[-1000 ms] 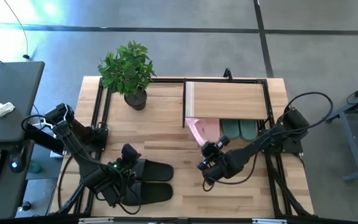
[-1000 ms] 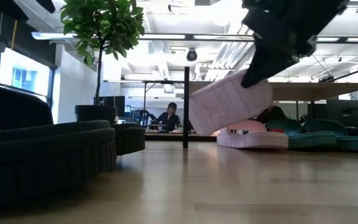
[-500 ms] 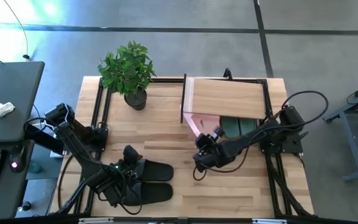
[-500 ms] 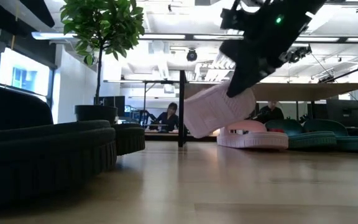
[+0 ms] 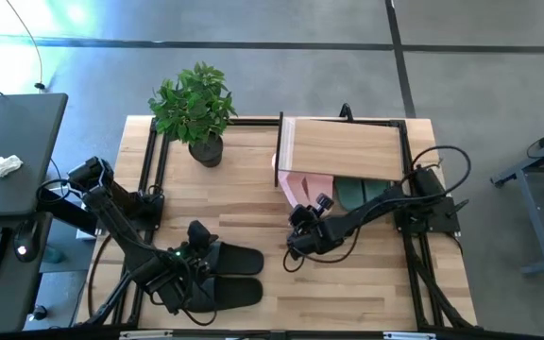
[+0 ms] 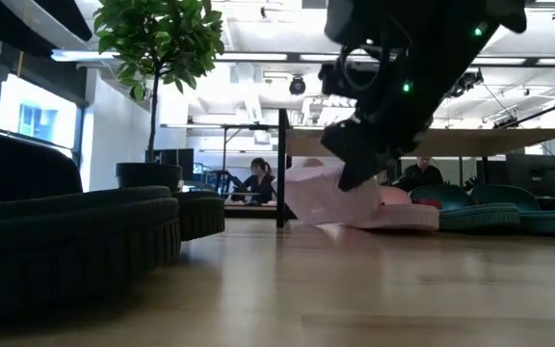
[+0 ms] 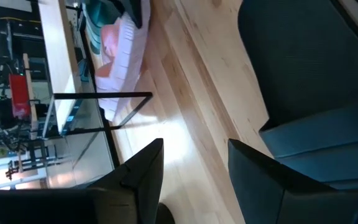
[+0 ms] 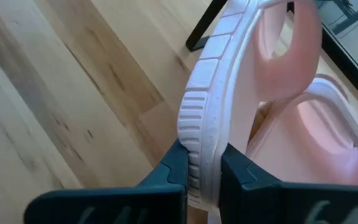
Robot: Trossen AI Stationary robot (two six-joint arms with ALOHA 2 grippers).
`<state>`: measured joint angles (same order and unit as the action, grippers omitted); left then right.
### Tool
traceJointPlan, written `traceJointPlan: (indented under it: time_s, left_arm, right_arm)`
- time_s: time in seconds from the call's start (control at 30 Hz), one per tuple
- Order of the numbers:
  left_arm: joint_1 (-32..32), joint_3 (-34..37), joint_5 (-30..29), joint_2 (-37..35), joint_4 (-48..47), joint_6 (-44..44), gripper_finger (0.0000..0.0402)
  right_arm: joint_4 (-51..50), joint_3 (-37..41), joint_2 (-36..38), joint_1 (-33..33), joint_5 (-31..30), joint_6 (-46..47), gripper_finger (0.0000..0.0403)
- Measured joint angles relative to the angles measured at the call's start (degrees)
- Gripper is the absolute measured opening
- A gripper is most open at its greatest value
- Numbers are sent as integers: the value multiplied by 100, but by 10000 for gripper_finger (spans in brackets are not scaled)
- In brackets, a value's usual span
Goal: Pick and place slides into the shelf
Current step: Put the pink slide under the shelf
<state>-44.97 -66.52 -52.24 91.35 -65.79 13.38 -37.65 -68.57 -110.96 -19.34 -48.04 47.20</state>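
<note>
My right gripper point(image 5: 302, 225) is shut on a pale pink slide point(image 5: 300, 183), whose far part is tucked under the left end of the shelf point(image 5: 346, 149). The second pink slide point(image 8: 328, 127) lies flat on the table just behind it, under the plank. Two dark green slides point(image 5: 365, 194) sit under the shelf further right. Both black slides point(image 5: 229, 274) lie side by side near the table's near edge. My left gripper point(image 7: 194, 180) is open beside them, one black slide point(image 7: 309, 87) lying just next to its fingers. My right gripper pinches the pink slide's near end point(image 8: 199, 146) between its two fingers, one on the ribbed underside and one on the footbed. The fingers come from the table's near side, slanting down. The slide stands on edge, tilted, its lower part point(image 6: 318, 214) at the tabletop.
A potted plant point(image 5: 195, 109) stands at the table's far left. The shelf's black leg point(image 6: 281, 169) is right beside the held slide. Bare wood point(image 5: 253, 203) lies between the black slides and the shelf. A dark desk point(image 5: 8, 151) sits off the left edge.
My right gripper has carried the pink slide toward the table's left and far edges and down, from hanging above the table to resting low at the shelf's left end. The shelf's left end has shifted slightly leftward. The left arm kept still.
</note>
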Motion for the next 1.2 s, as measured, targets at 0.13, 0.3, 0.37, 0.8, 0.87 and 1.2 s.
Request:
traceJointPlan:
  time_s: [0.13, 0.3, 0.37, 0.8, 0.87, 1.2]
  left_arm:
    - [0, 0, -109, 0, 6, -6, 163]
    - [2, 3, -101, 0, 138, -6, 163]
    - [62, 60, -80, 0, 384, -16, 163]
    - [2030, 1270, 1289, 0, 3760, -2189, 163]
    - [2358, 1371, 1751, 4, 4397, -2768, 163]
    - [3497, 1381, 3177, 7, 5719, -4027, 163]
  right_arm:
    - [59, -5, -177, 57, 28, 29, 15]
    - [414, -5, -238, 101, 131, -232, 40]
    - [534, -1, -238, 103, 130, -309, 56]
    - [1162, 4, -230, 307, 812, -1174, 76]
    - [1239, 6, -230, 348, 908, -1371, 85]
    - [1454, 6, -232, 514, 1366, -1774, 174]
